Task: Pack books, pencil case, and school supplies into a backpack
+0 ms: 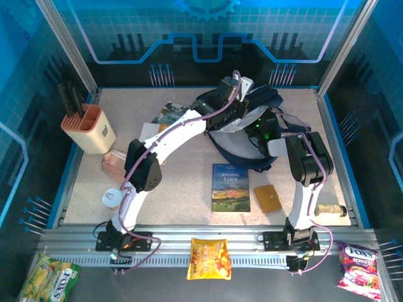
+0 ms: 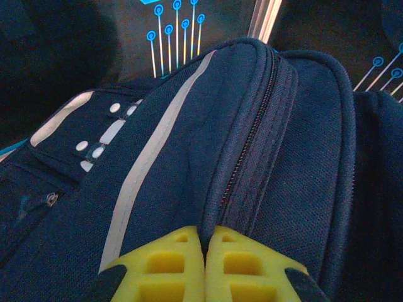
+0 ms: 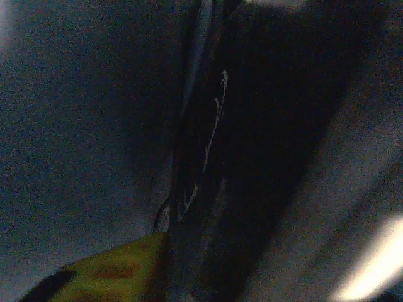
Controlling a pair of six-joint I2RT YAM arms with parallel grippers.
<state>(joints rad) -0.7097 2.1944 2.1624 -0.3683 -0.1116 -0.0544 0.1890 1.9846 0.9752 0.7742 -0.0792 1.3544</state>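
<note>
**Mei:** Where is the large navy-blue fabric backpack (image 2: 182,157) at this moment?

**Tomas:** It lies at the far middle of the speckled table (image 1: 182,195). As I judge it, its mouth is turned toward the arms. The left claw (image 2: 204,261) has its two yellow fingers pressed together on the zipper edge at the top of the bag. I think it pinches this fold to hold the mouth up.

**Mei:** And the right claw (image 1: 255,126)?

**Tomas:** It reaches into the mouth of the bag. Its own camera is very dark there. One yellow finger (image 3: 107,274) shows next to dark cloth, but I do not find the other one. So I cannot tell if the fingers are apart or together, or if they carry something.

**Mei:** How does one do this step well?

**Tomas:** The left grip should not slacken, otherwise the flap falls on the right arm. The right arm should come out straight and slowly, so that no finger hooks the zipper or the lining.

**Mei:** What is not yet packed?

**Tomas:** The blue-green landscape paperback "Animal Farm" (image 1: 227,187) lies flat just in front of the bag. The tan-brown square piece with a centre stud (image 1: 267,198) is just beside it on the right. The dark green-and-white illustrated paperback (image 1: 169,113) is left of the bag, near the left arm. Thin books lie flat, so I would take one by its edge.
</note>
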